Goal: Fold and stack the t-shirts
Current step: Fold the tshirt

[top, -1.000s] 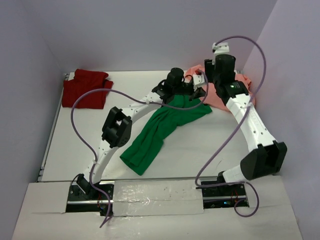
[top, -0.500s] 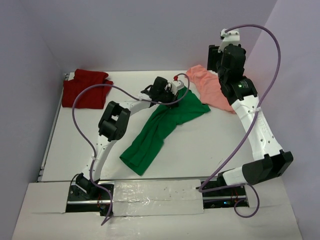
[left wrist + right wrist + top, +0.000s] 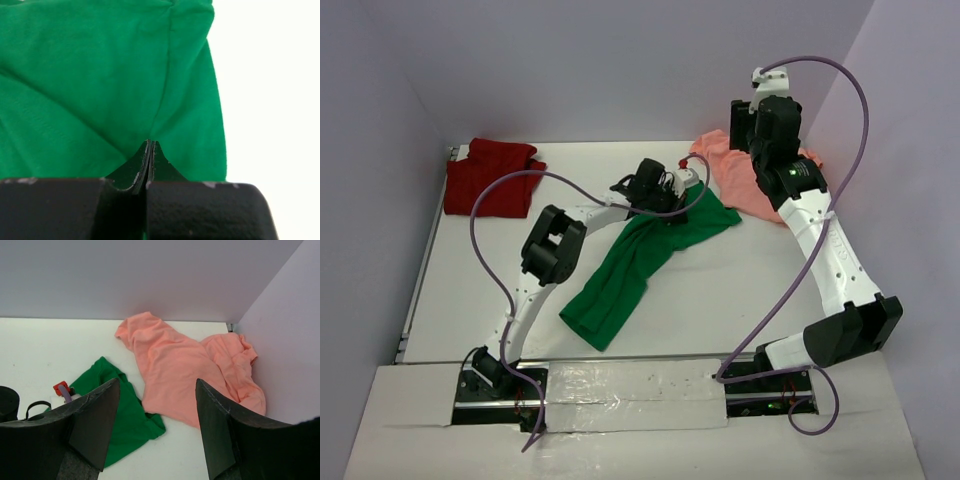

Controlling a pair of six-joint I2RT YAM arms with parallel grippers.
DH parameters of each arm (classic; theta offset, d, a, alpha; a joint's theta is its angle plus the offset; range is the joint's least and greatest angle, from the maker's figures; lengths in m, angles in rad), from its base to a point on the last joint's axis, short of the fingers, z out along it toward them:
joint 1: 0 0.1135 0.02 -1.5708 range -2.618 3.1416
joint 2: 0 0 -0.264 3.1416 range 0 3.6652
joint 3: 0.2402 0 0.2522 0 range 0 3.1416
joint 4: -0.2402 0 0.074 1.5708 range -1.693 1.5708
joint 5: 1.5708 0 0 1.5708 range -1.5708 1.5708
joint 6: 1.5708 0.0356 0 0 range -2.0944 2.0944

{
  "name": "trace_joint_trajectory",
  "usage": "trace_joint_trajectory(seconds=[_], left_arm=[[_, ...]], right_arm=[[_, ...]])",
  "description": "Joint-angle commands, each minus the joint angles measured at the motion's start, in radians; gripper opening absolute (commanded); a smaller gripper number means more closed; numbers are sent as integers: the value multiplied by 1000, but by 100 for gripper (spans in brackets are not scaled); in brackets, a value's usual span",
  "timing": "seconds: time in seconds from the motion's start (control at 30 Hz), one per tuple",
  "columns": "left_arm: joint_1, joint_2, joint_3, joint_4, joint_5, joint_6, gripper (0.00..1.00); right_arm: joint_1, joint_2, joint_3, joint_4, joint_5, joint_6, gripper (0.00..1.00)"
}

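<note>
Currently: 3 t-shirts, none apparently folded, 0 stacked.
- Item 1: green t-shirt (image 3: 620, 275), crumpled lengthwise at the centre of the table (image 3: 470, 300); its far end is just under the left gripper (image 3: 150, 145), jaws closed and empty.
- Item 2: dark red t-shirt (image 3: 490, 178), rumpled, far left corner.
- Item 3: salmon pink t-shirt (image 3: 730, 182), loose heap, far right; the right gripper (image 3: 157, 390) hovers above, fingers apart, empty.

Remaining: all folding and stacking.

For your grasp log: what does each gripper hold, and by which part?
Left gripper: nothing, jaws shut. Right gripper: nothing, jaws open.
</note>
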Motion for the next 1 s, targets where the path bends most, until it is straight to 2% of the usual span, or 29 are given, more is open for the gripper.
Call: trace_joint_trajectory(seconds=[0.0, 0.2, 0.33, 0.57, 0.63, 0.97], left_arm=[[-17, -70, 44, 36, 8, -15, 0], [-23, -73, 62, 117, -70, -43, 0], [-34, -21, 131, 103, -99, -54, 0], [-80, 129, 301, -69, -271, -8, 0], [-80, 155, 359, -123, -282, -5, 0], [-92, 212, 422, -370, -432, 15, 0]], right_arm=[[0, -15, -24, 32, -1, 14, 69], [0, -24, -41, 31, -27, 17, 69], [0, -29, -44, 25, -21, 15, 69], [-2, -64, -38, 15, -38, 9, 69], [-2, -79, -39, 15, -44, 11, 69], [-5, -110, -36, 0, -82, 37, 69]])
